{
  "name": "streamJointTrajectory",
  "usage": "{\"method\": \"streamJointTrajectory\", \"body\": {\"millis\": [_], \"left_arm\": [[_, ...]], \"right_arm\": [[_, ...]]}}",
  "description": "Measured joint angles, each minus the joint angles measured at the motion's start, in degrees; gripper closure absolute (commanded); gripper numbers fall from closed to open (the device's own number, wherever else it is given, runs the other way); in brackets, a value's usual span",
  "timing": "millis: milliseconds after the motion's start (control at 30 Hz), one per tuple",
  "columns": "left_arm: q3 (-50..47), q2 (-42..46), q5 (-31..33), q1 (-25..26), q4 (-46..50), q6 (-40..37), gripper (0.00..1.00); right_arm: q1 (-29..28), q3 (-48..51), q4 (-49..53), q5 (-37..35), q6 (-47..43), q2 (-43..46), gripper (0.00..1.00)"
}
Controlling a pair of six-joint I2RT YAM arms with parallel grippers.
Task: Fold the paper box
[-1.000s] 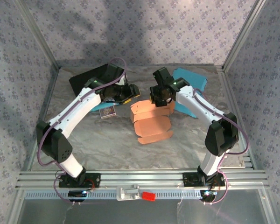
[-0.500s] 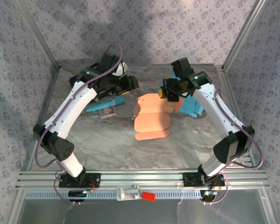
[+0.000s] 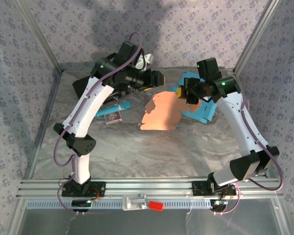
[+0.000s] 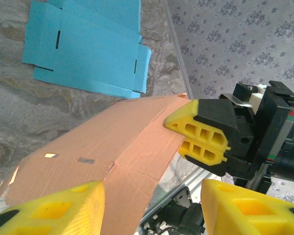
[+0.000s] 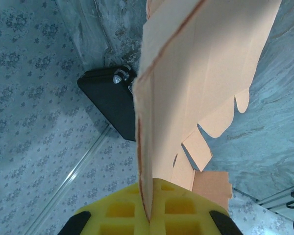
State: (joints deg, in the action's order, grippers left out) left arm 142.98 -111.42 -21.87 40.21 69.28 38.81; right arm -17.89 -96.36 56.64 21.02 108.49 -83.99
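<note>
Orange paper box, unfolded, held above the grey table mid-rear: right wrist view shows its edge pinched in the closed right gripper, left wrist view the left gripper with jaws parted beside it, blue sheet beyond; a second ago the box lay lower and nearer.

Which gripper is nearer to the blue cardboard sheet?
Right. The right gripper, holding the orange box, hangs beside the blue sheet; the left gripper is across the box from it.
</note>
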Motion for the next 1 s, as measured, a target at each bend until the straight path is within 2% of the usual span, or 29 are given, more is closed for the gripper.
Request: {"method": "streamJointTrajectory", "body": {"millis": [233, 833, 933, 1000], "left_arm": [[2.21, -1.46, -1.18, 1.18, 2.84, 0.00, 0.47], [2.73, -4.37, -1.66, 5.90, 2.38, 0.92, 0.49], [3.69, -4.74, -0.42, 6.91, 1.51, 0.72, 0.46], [4.37, -4.55, 2.64, 8.50, 1.18, -0.74, 0.43]], "right_arm": [[0.79, -0.57, -0.13, 0.31, 0.15, 0.00, 1.00], [0.79, -0.70, -1.14, 0.46, 0.15, 0.00, 1.00], [0.98, -0.68, -1.31, 0.48, 0.15, 0.00, 1.00], [1.64, -0.39, -2.45, 0.92, 0.17, 0.00, 1.00]]}}
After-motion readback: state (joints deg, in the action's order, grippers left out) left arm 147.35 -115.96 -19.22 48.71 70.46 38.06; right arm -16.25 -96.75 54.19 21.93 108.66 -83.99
